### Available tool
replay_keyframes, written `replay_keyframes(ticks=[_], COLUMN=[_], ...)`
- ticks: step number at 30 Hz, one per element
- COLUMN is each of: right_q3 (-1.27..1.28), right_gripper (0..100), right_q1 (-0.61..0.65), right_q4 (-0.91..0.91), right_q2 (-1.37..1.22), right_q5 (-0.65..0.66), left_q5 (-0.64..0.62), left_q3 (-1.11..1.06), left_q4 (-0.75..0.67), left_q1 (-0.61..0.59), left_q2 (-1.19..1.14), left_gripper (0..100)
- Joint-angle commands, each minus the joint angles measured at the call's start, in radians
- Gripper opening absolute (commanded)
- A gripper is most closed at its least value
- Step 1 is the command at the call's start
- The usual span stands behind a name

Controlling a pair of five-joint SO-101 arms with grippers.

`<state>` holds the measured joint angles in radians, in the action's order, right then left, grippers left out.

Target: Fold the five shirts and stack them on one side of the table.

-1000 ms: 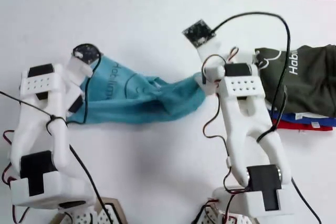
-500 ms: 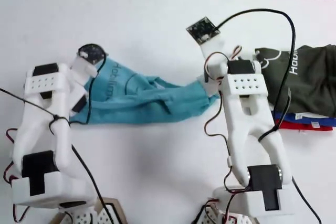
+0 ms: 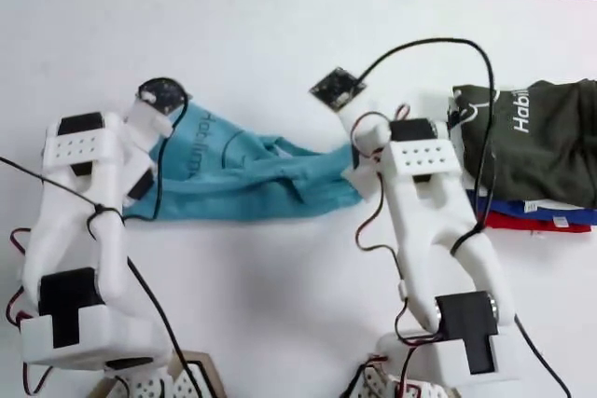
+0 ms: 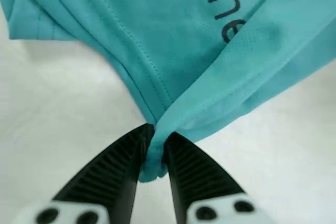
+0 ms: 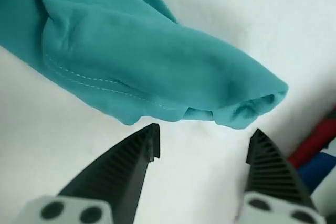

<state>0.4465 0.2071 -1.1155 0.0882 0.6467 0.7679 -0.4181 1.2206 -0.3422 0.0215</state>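
Two white arms stand at the near edge of the tabletop (image 3: 280,305), the left arm (image 3: 70,221) and the right arm (image 3: 434,221), both leaning away over the white surface. Look at the left claw (image 4: 155,136): clamped tight, its ribbed black jaws pinched together on a fold at the edge of the teal shirt (image 4: 173,51), cloth squeezed right between them. Over to the right claw (image 5: 205,135): spread wide, nothing in it, its two jaws sitting just short of the shirt's bunched, rolled end and not touching the cloth. Between the arms the teal shirt lies as a long crumpled band across the tabletop, printed end by the left arm, the other end by the right. Out on the right arm's outer side there's a stack: dark green shirt (image 3: 546,142) folded on top, blue shirt (image 3: 522,205) beneath it, red shirt (image 3: 532,222) at the bottom, their edges peeking out on the near side. Farther back, above the right arm's wrist, a small dark board (image 3: 336,89) trails a looping black cable (image 3: 466,53).
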Motion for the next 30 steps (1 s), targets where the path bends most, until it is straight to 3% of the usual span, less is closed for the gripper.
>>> replay_keyframes(ticks=[1, 10, 16, 26, 30], right_q3=[0.044, 0.044, -0.098, -0.199, -0.193], right_gripper=[26.2, 26.2, 25.8, 3.3, 2.2], right_q1=[0.051, 0.021, -0.019, -0.021, -0.021], right_q4=[0.062, 0.193, 0.133, 0.074, 0.039], right_q2=[0.001, -0.154, -0.320, -0.325, -0.236], right_q5=[-0.025, -0.114, -0.222, -0.244, -0.244], left_q5=[-0.006, -0.006, -0.006, -0.006, -0.006], left_q3=[0.041, 0.038, 0.031, 0.031, 0.031], left_q4=[-0.003, -0.003, -0.002, -0.002, -0.002], left_q1=[0.009, 0.008, 0.005, 0.005, 0.005], left_q2=[0.003, 0.003, 0.003, 0.003, 0.003], left_gripper=[3, 3, 3, 3, 3])
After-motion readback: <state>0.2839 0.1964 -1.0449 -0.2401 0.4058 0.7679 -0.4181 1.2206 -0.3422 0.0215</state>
